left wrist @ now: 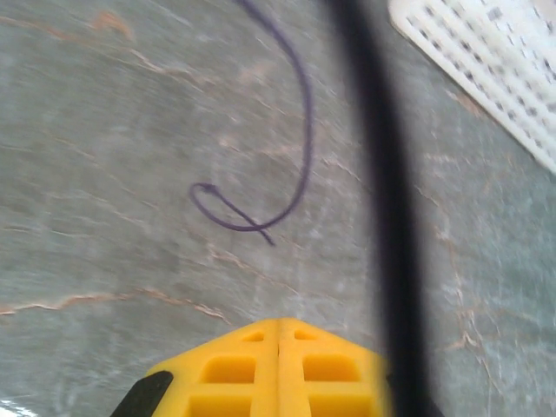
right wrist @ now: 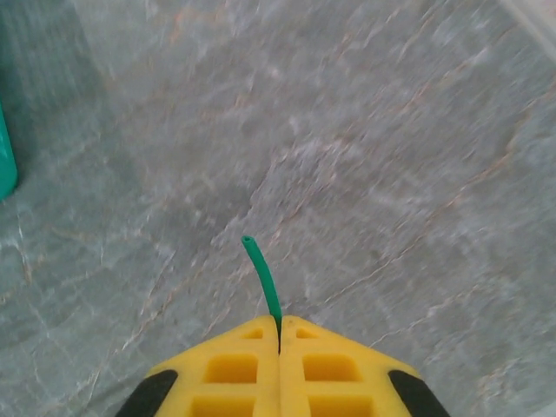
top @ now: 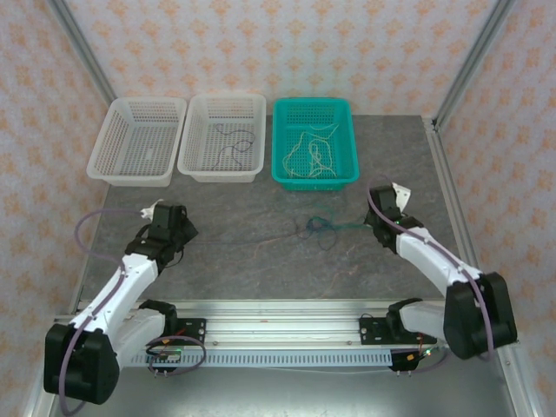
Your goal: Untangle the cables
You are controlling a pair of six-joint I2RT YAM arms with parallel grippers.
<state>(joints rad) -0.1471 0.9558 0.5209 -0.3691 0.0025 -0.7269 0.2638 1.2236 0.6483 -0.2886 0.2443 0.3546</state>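
A small knot of green and dark purple cables lies mid-table. From it a green cable runs right to my right gripper. In the right wrist view that gripper is shut on the green cable, whose short free end sticks out past the yellow fingertips above the table. My left gripper sits at the left; its yellow jaws are pressed together with nothing seen between them. A dark purple cable curls into a loop on the table just ahead of it. A blurred dark strand crosses close to the lens.
Three baskets stand along the back: an empty white basket, a white basket holding a dark purple wire, and a teal basket holding cream-white wires. The white basket's rim shows at the left wrist view's upper right.
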